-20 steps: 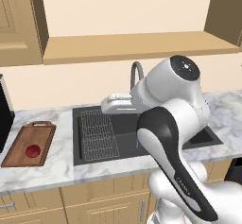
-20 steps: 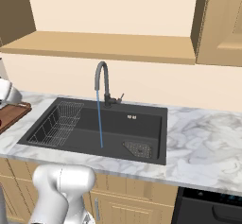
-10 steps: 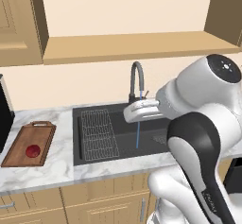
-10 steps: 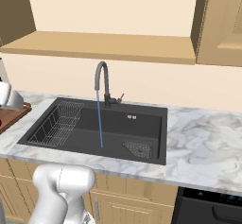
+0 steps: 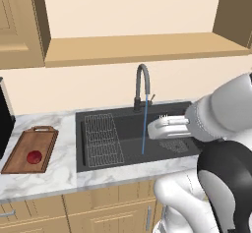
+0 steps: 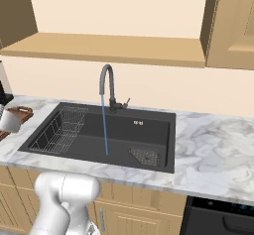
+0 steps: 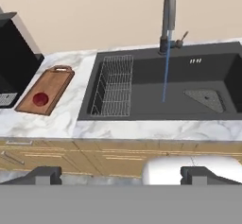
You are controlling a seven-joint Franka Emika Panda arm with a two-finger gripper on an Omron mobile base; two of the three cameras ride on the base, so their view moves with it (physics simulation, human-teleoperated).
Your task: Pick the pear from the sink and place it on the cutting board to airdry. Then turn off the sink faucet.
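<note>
The dark red pear (image 5: 34, 157) (image 7: 40, 99) lies on the brown cutting board (image 5: 22, 160) (image 7: 56, 83), on the counter left of the sink (image 5: 123, 121) (image 6: 149, 130) (image 7: 208, 67). The sink faucet (image 5: 141, 85) (image 6: 106, 85) (image 7: 168, 15) stands behind the basin, and a thin blue stream of water runs from its spout. Its small lever (image 7: 182, 37) sticks out to the right. My gripper (image 5: 170, 121) (image 7: 122, 175) hovers open and empty in front of the counter, well away from the board and short of the faucet.
A wire rack (image 5: 101, 138) (image 7: 116, 90) fills the sink's left part and a drain grate (image 6: 145, 155) sits at its right. A black appliance (image 7: 14, 60) stands left of the board. A wooden shelf (image 5: 142, 47) overhangs the faucet.
My arm has swung right, drawing the hand back in front of the counter. The jaws stay open. The pear has stayed on the board.
</note>
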